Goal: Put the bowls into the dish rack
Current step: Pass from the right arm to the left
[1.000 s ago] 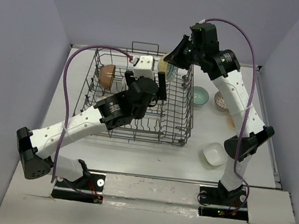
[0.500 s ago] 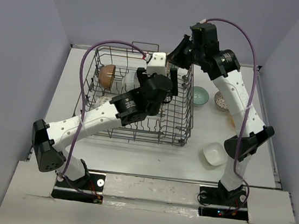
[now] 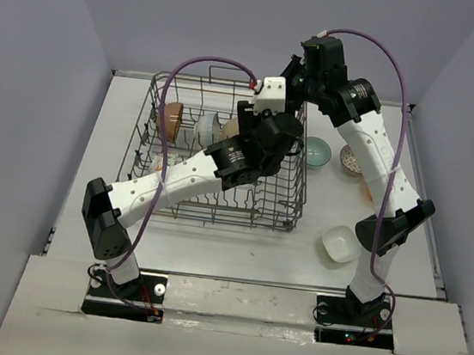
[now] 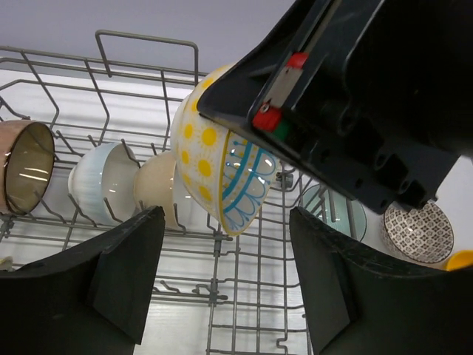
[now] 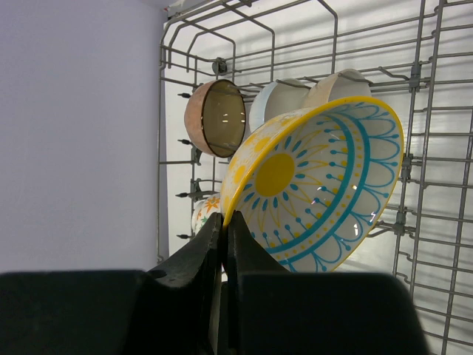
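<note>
1. The table (image 3: 211, 244) carries the dish rack (image 3: 241, 217) on its left half, reaching back close to the far edge.
2. The left gripper (image 4: 225, 218) hangs over the far right part of the rack. Its fingers (image 4: 126, 274) are spread wide with nothing between them.
3. The right gripper (image 5: 225, 229) is pinched tight on the rim of the yellow bowl (image 5: 318, 185), which has a blue and yellow pattern inside. The bowl is tilted on edge above the rack's far right corner. Whether it touches the tines cannot be told.
4. Inside the rack, 3 bowls stand on edge in a row along the far side. From left to right they are the brown bowl (image 4: 26, 166), the pale bowl (image 4: 100, 181) and the cream bowl (image 4: 159, 185).
5. The floral bowl (image 5: 205, 211) sits by the rack's left side, only partly seen.
6. On the table right of the rack, toward the far edge, the teal bowl (image 3: 317, 151) lies just beside the speckled bowl (image 3: 351, 161). The squarish white bowl (image 3: 340, 243) lies nearer the near edge.
</note>
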You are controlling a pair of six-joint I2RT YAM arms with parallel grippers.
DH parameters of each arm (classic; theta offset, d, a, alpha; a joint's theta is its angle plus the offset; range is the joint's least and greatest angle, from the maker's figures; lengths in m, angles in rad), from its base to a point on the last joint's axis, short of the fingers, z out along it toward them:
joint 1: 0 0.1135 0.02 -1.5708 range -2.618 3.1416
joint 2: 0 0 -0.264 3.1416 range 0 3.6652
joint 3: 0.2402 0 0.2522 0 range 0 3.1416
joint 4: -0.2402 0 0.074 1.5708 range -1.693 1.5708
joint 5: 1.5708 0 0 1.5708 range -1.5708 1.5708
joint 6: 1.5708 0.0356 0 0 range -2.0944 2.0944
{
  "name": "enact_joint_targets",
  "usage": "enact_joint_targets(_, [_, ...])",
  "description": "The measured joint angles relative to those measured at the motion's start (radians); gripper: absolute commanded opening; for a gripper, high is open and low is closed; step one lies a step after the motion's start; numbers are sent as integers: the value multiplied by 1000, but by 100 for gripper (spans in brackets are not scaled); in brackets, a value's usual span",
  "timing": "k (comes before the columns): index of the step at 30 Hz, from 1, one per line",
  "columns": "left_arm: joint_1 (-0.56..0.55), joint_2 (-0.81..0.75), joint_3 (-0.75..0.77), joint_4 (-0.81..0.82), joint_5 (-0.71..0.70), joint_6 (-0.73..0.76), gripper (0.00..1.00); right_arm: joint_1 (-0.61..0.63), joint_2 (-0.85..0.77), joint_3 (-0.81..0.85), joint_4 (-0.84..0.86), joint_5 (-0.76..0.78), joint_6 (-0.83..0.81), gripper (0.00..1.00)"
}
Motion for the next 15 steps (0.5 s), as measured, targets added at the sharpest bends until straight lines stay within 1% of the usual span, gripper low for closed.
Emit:
enact_joint_targets(2, [0,24,39,-13,-16,-4,73,0,0,0,0,0,1,1])
enact_joint_targets(3, [0,39,63,-29,-30,-6,70,0,0,0,0,0,3,1])
enact_joint_targets(5, [0,51,81,-47,-47,-11,68,0,0,0,0,0,4,1])
enact_joint_targets(15, [0,104,116,-145,-92,-62,59,0,0,0,0,-2,12,1])
